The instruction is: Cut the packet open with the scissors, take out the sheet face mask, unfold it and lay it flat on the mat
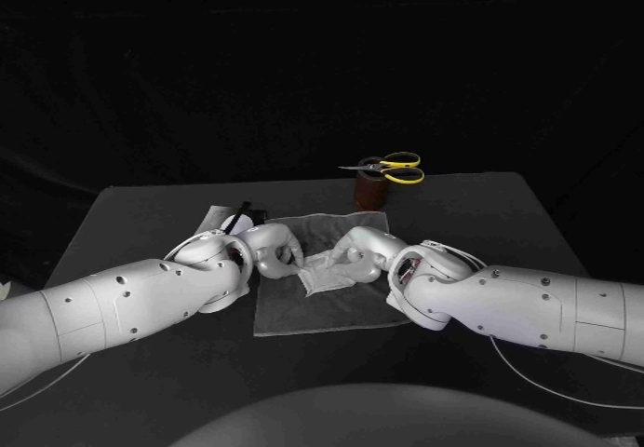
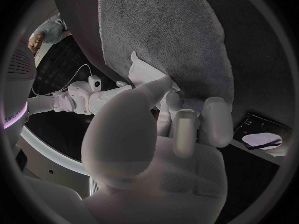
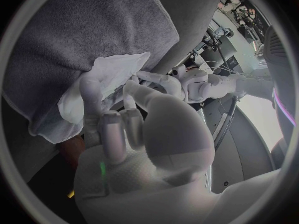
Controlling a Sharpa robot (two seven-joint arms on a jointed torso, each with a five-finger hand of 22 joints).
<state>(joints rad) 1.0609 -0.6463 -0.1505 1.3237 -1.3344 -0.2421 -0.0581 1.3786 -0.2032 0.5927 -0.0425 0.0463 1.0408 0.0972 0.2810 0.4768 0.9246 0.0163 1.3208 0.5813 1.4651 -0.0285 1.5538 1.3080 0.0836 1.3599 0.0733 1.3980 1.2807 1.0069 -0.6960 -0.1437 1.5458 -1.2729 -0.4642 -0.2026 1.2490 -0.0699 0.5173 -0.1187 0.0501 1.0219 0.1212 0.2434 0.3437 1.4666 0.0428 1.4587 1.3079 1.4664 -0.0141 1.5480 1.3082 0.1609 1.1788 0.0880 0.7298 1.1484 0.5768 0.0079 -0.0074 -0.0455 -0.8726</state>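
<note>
Left hand, right hand: grip on mask

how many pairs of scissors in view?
1: the yellow-handled scissors lie across the top of the brown holder beyond the mat's far edge. No second pair visible, though one could be hidden.

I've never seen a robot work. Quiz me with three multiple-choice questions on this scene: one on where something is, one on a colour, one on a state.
1. Where are the scissors? A in a hand; B upright in the brown holder; C lying flat.
2. Their handles' colour? A red; B yellow; C blue.
3. The sheet mask is: A still sealed up; B spread flat; C crumpled between both hands.

Answers: C, they lie flat across the top of the holder behind the mat; B, the loops are yellow; C, the left hand and right hand hold it bunched over the mat.
</note>
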